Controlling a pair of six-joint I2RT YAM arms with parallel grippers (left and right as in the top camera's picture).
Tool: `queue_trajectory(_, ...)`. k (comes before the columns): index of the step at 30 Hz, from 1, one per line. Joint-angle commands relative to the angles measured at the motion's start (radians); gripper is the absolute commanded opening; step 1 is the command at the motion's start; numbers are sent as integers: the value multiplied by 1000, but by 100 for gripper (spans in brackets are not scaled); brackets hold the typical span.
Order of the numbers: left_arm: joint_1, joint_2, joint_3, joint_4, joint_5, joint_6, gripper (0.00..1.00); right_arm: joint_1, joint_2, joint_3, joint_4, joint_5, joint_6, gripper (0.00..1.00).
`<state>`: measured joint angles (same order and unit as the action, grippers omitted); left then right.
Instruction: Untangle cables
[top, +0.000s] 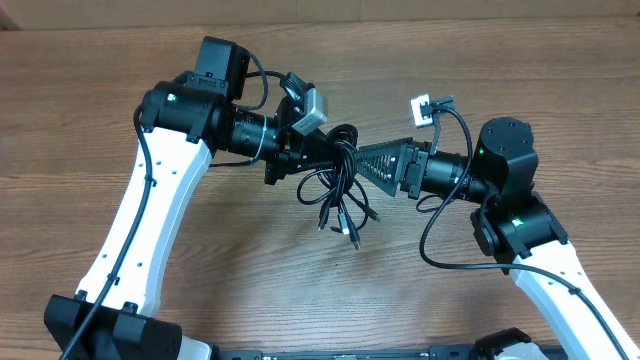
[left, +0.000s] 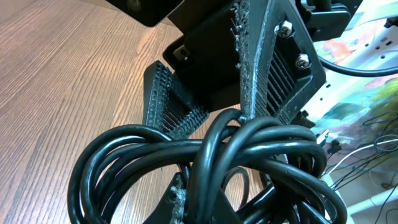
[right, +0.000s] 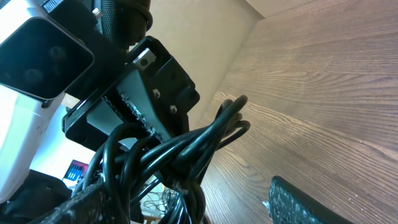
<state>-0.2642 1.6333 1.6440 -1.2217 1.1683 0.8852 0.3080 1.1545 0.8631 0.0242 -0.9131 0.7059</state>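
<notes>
A: Where do we log the cables (top: 343, 185)?

B: Mid-table in the overhead view, bunched into one black knot between the two wrists. The left wrist view shows the coils (left: 205, 149) raised above the wood. Loose strands trail toward the near side, and the plug ends (top: 352, 232) fan out at the bottom of the bunch. We cannot tell whether those ends touch the surface.

A: Left gripper (top: 322, 157)?

B: Clenched, jaws tight together with strands of the knot pinched at them. Its own camera has loops filling the foreground, right over its fingers.

A: And the right gripper (top: 365, 160)?

B: Nose to nose with the left one, tips at the knot. From the left wrist we see its two ribbed fingers (left: 252, 68) standing well apart, with coils lying between them and touching at least one. We cannot tell whether they squeeze the bundle or only straddle it.

A: Anything more from the right wrist?

B: The bundle runs just in front of the left gripper's black body, with one loop end poking out over the wood. One ribbed pad (right: 305, 202) shows at the lower edge, apart from the cords.

A: Room to move?

B: The table (top: 90, 120) shows bare grain from the knot to its far edge. There is more on the near side, between the left arm (top: 150, 220) and right arm (top: 560, 290). Sideways, both wrists crowd the bunch closely.
</notes>
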Motion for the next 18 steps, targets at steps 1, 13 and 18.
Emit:
queue_trajectory(1,-24,2,8,2,38,-26,4,7,-5,31,-6,18,-8,72)
queue_trajectory(13,-44,2,8,3,90,-29,4,7,-5,31,-201,182,-62,66)
queue_trajectory(18,-79,2,8,8,115,-29,4,7,-5,31,-253,222,-87,66)
